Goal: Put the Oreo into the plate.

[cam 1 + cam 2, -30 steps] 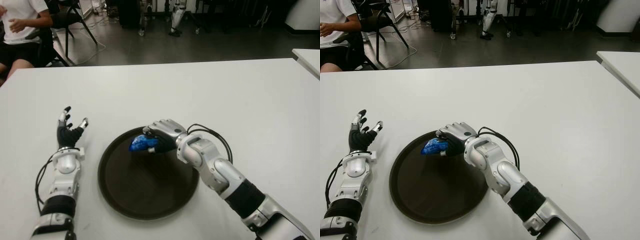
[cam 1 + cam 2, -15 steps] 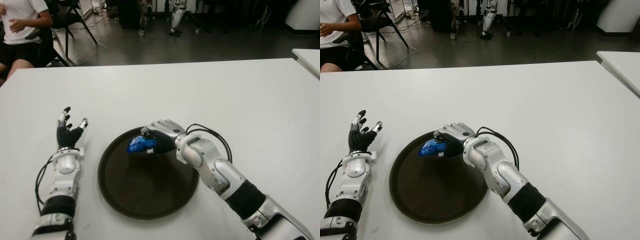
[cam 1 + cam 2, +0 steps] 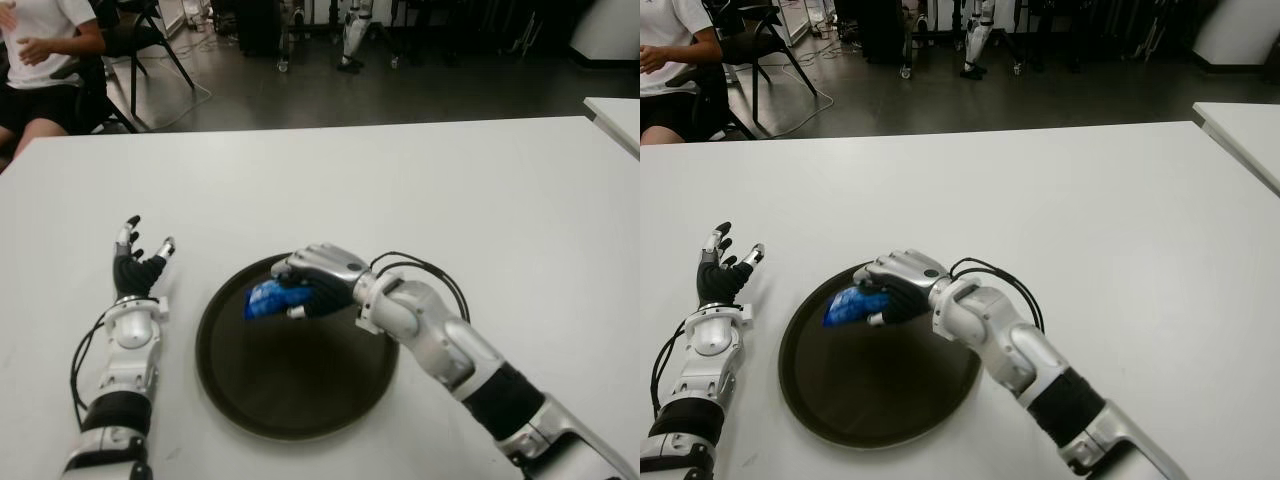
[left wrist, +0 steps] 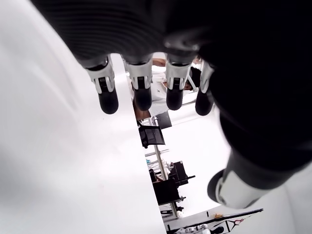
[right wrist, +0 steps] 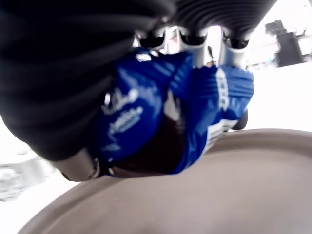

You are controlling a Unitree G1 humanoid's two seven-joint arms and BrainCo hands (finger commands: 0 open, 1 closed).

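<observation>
A blue Oreo packet is clasped in my right hand, whose fingers curl around it. Hand and packet hang over the far left part of a round dark plate on the white table. The right wrist view shows the blue Oreo packet close under the fingers, with the plate's brown rim just beneath it. My left hand shows to the left of the plate, fingers spread and holding nothing.
A person sits on a chair beyond the table's far left corner. Another white table's corner shows at the far right. Chair legs and equipment stand on the dark floor behind.
My right hand has carried the Oreo packet to the left and slightly toward me, farther over the plate. The left hand has not moved.
</observation>
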